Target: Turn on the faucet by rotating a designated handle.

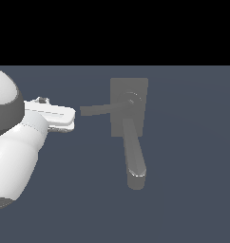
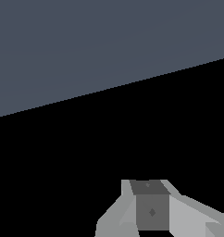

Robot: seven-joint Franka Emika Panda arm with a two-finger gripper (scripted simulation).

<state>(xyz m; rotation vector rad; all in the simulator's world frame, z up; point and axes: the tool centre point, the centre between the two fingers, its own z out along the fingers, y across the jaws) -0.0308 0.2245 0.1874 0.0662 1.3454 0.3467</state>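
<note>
The matte grey faucet [image 1: 129, 105] lies on the floor in the exterior view, with a flat base plate, a round hub [image 1: 133, 99] and a thick spout [image 1: 134, 159] running toward the camera. The handle [image 1: 100, 109] is a thin bar pointing from the hub to the exterior view's left. My gripper [image 1: 64, 117] sits just left of the handle's free end, with a small gap between them. In the wrist view the fingers [image 2: 151, 210] sit together with no gap and hold nothing. The faucet is out of the wrist view.
The white robot arm [image 1: 14, 156] fills the exterior view's left edge. The blue-grey floor [image 1: 193, 156] spreads around the faucet. The wrist view shows only my gripper's fingers, floor [image 2: 86, 46] and black background.
</note>
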